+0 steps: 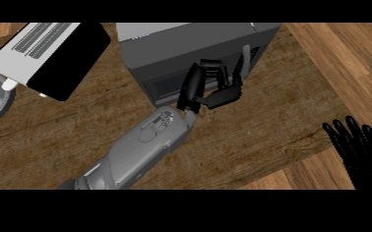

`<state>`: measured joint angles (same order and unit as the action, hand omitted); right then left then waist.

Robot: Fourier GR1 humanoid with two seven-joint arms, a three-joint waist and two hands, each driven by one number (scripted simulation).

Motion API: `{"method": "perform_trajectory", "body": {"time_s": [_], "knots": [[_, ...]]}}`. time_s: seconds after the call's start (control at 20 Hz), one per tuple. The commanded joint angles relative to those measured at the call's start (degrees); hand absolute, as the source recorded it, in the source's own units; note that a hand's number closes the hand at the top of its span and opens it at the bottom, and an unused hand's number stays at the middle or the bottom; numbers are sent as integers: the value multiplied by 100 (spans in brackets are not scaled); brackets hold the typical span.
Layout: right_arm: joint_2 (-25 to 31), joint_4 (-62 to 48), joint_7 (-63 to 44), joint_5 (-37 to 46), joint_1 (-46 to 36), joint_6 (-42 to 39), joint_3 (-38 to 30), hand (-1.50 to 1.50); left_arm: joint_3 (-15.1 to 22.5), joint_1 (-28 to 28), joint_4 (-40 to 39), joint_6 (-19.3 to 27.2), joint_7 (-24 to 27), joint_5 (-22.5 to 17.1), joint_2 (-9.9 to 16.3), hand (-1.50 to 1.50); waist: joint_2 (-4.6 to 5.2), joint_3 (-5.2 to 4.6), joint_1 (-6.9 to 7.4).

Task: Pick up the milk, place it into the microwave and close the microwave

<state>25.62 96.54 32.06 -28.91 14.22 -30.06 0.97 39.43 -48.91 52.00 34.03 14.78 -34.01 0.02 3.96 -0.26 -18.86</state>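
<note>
The dark grey microwave stands at the top middle of the head view, and its dark front faces me. A thin grey upright strip shows at its front right corner. My left hand is up against the microwave's front, with fingers strongly curled and the thumb spread to the right. It holds nothing that I can see. No milk shows anywhere. My right hand rests open at the right edge, fingers up.
A white appliance with vent slots and a black panel lies at the top left. A round grey rim peeks in at the left edge. The wooden counter stretches between the two hands.
</note>
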Motion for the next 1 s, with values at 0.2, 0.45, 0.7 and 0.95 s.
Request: {"method": "perform_trajectory", "body": {"time_s": [0.2, 0.45, 0.7, 0.95], "knots": [[176, 263, -96, -353, 58, -288, -11, -150, -236, -411, -442, 20, 335, -347, -1, 150, 89, 9, -187], [279, 423, -185, -492, 122, -355, -34, -150, -247, -443, -570, 44, 506, -449, -1, 150, 85, 17, -192], [413, 586, -265, -679, 75, -380, -158, -150, -228, -442, -551, 131, 681, -574, -1, 150, 115, 15, -318], [490, 770, -318, -831, 107, -409, -225, -150, -228, -469, -629, 124, 792, -664, -1, 150, 98, 17, -295]]}}
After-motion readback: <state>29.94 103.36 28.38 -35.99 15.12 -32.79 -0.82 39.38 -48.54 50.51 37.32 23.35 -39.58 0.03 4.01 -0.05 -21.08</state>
